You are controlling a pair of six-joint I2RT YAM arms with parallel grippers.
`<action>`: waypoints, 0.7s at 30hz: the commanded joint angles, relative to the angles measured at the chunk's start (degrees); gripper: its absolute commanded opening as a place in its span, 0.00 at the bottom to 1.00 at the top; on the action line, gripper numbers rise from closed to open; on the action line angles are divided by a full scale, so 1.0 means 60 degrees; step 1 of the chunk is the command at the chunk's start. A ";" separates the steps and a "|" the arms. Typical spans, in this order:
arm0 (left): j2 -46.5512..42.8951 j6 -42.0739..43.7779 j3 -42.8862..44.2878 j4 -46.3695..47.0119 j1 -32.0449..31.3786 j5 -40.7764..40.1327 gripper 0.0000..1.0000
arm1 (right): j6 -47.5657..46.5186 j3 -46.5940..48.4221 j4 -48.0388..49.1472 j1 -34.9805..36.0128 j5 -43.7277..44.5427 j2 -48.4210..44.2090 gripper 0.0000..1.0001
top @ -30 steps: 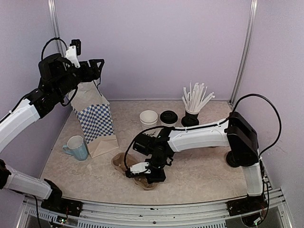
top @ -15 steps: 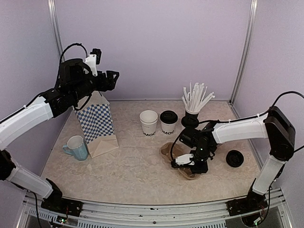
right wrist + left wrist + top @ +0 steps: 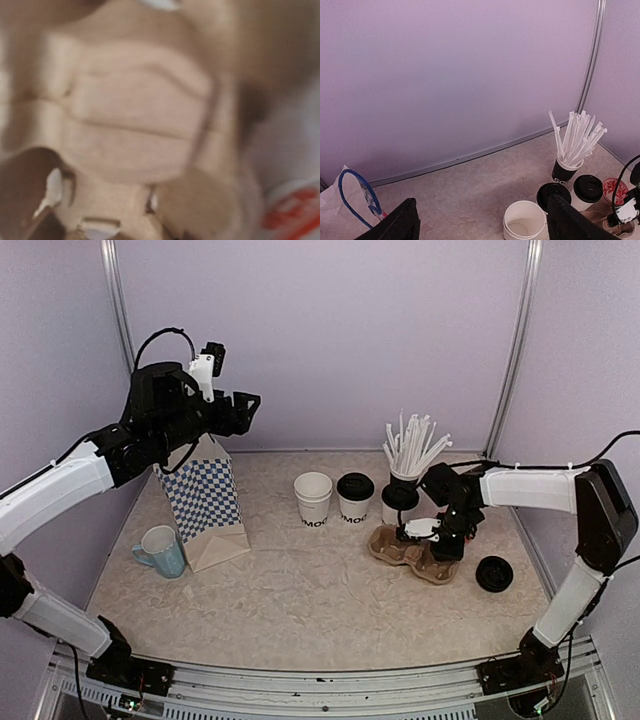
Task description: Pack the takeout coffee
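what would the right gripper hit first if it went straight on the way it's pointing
The cardboard cup carrier. The right gripper points down onto one end of it, and the wrist view shows only blurred cardboard close up. It may already be touching; depth is unclear.

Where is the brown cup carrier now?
In the top view, the brown cup carrier lies on the table, right of centre, just in front of the straw cup, with the loose black lid to its right.
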 commanded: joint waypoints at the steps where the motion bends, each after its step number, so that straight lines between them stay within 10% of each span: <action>1: 0.0158 0.0334 0.0335 -0.0184 -0.0275 -0.0116 0.86 | 0.0105 0.0401 -0.0221 -0.0223 -0.0191 -0.0397 0.12; 8: 0.0158 0.0336 0.0389 -0.0251 -0.0443 -0.0081 0.86 | 0.1263 0.1683 -0.0767 -0.0243 -0.3045 -0.0256 0.40; 21: 0.0010 0.0420 0.0394 -0.0296 -0.0510 -0.0263 0.86 | 0.2060 0.2219 -0.1063 -0.0258 -0.3101 0.1149 0.46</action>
